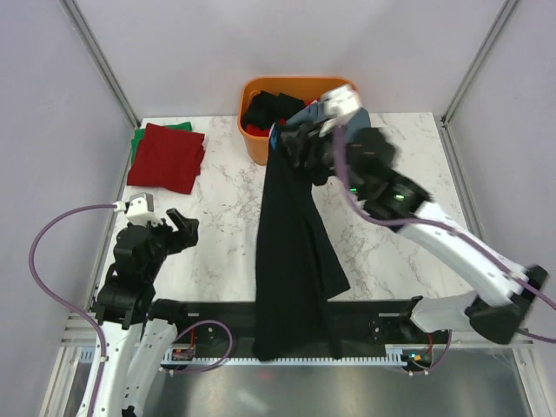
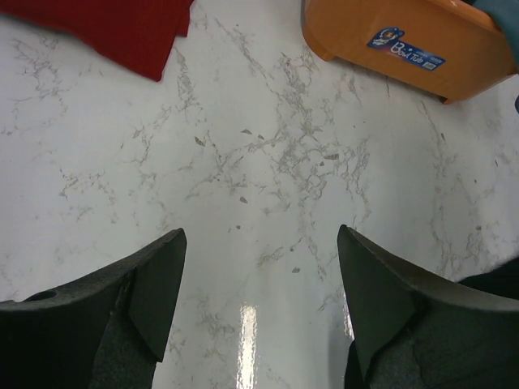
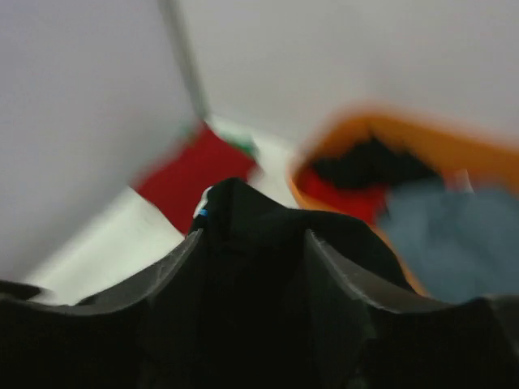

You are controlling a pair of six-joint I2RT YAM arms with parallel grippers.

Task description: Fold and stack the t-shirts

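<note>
Soft black cloth t-shirt [image 1: 291,261] runs far-to-near down mid-worktop [image 1: 217,200], collar between the right claw's [image 3: 253,239] fingers at the far edge, too blurry to call clamped. Left claw [image 2: 259,235] is spread, well left, nearer the hem.

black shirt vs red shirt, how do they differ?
The black shirt is unfolded, stretched long from the basket to the near edge of the table; the red shirt is folded flat. The black shirt runs mid-table; the red shirt sits far left on a green shirt. Both: cloth.
</note>
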